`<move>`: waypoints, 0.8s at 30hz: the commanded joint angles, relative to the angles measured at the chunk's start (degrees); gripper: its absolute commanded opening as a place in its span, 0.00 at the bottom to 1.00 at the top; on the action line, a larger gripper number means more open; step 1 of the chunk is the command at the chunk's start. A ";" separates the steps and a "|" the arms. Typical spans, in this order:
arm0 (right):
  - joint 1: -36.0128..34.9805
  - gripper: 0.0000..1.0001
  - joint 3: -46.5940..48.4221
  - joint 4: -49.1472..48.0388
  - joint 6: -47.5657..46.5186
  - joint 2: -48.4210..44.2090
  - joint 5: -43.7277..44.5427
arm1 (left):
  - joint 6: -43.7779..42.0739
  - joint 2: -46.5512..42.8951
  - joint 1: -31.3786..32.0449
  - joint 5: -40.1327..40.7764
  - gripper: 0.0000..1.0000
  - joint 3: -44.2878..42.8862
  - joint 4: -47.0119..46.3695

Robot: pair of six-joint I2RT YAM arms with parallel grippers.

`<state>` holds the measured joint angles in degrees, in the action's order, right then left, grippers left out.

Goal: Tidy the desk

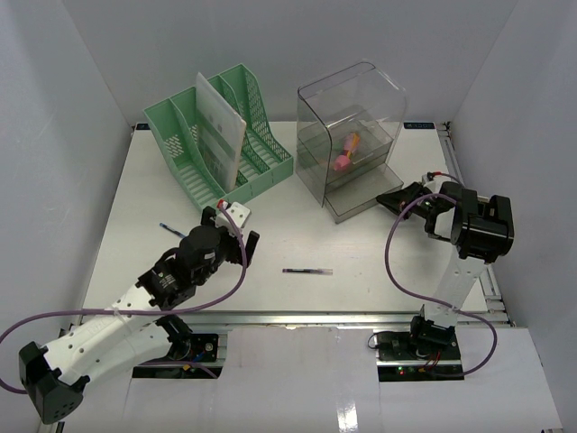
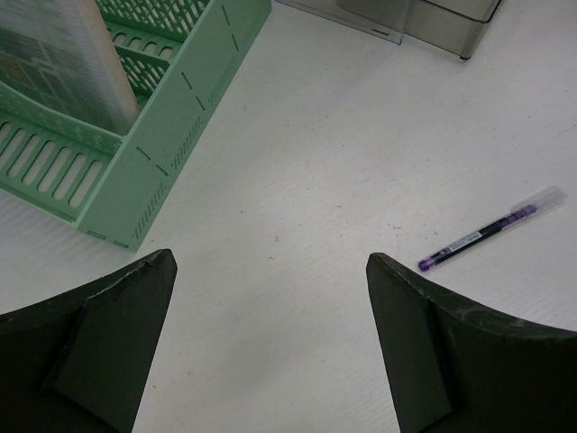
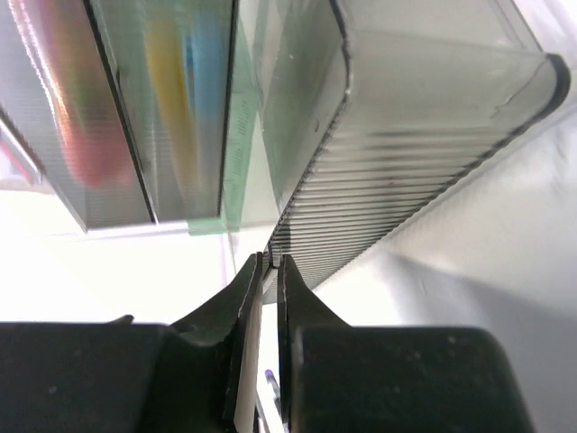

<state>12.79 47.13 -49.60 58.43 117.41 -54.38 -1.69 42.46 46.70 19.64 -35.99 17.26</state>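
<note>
Left jaws: the left gripper (image 2: 270, 260) had its two dark fingers spread wide with nothing between them. The desk (image 1: 361, 244) lay straight beneath them, bare white in the gap; the tips were well above it.
Beside the left jaws: a purple-tipped pen (image 2: 491, 227) lay flat on the desk off to one side. The corner of the green file rack (image 2: 153, 153) stood just ahead on the other side.
Right jaws: the right gripper (image 3: 269, 262) had its fingers pressed almost together, only a narrow pale slit between them. They sat at the corner of the pulled-out bottom drawer (image 3: 406, 135) of the clear drawer box (image 1: 352, 99), low over the desk's right part.
Desk position: it filled the floor of the white-walled booth, from the arm bases at the near edge to the rack and box at the back.
Hidden or unclear: the left arm covered part of the near-left desk. From the right wrist the desk showed only as blurred pale patches under the drawer. Whether anything thin was caught in the right slit could not be made out. The pink and orange items (image 1: 345, 153) inside the box were too blurred to name.
Desk look: a large, flat, white rectangle with faint specks on its surface. A silver rail (image 1: 297, 316) ran along its front edge. A second, blue-ended pen (image 1: 171, 229) lay near its left side, and a pale printed sheet (image 1: 216, 131) stood tilted in the rack.
</note>
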 commanded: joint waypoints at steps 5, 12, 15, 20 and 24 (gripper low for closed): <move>2.24 0.60 0.34 9.32 -14.20 -3.79 -3.60 | 3.66 -2.42 -0.20 -4.80 0.98 0.30 -1.89; 1.07 0.68 0.65 19.59 -25.70 -11.73 -7.97 | 6.15 -4.09 -0.20 -5.77 0.98 -0.03 -0.80; -1.96 0.68 2.36 34.62 -39.56 -16.45 -8.10 | 5.96 -5.16 -0.20 -5.84 0.98 0.16 -1.21; -13.84 0.68 6.83 63.10 -70.43 -24.67 -0.66 | 5.82 -5.81 -0.20 -5.92 0.98 0.14 -1.09; -30.05 0.73 9.51 73.37 -86.98 -29.43 15.98 | 5.82 -6.22 -0.20 -5.77 0.98 0.05 -0.75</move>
<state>-2.89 53.80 3.79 -1.88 93.26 -53.98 3.63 37.18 46.70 14.34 -35.99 16.49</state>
